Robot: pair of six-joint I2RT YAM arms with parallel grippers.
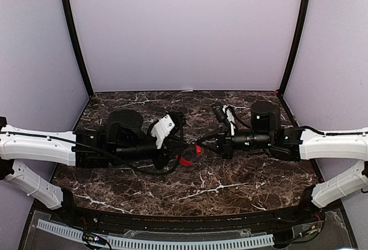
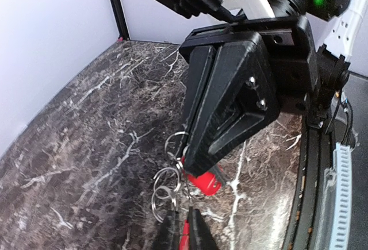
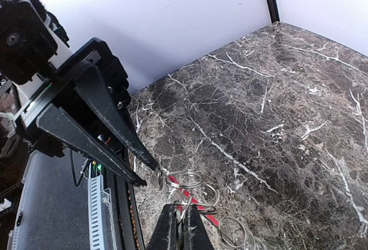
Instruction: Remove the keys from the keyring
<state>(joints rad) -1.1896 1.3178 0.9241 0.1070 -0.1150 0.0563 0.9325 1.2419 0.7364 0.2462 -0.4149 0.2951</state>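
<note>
The keyring is a bunch of thin silvery wire loops point(image 2: 165, 188) with a red sleeve point(image 3: 195, 203), held up between both grippers over the marble table point(image 1: 230, 184). My left gripper point(image 2: 185, 234) is partly open near the red sleeve; it also shows in the top view point(image 1: 177, 157) and the right wrist view point(image 3: 154, 176). My right gripper point(image 3: 181, 228) is shut, with wire running into its jaws. The key's small red head point(image 2: 206, 183) shows right at the right gripper's tip point(image 2: 192, 166) and in the top view point(image 1: 198, 150). The two tips almost touch.
Loose wire loops point(image 3: 233, 233) hang or lie beside the sleeve. A black rail and a white toothed strip point(image 1: 155, 241) run along the table's near edge. Pale walls point(image 1: 184, 31) close in the back and sides.
</note>
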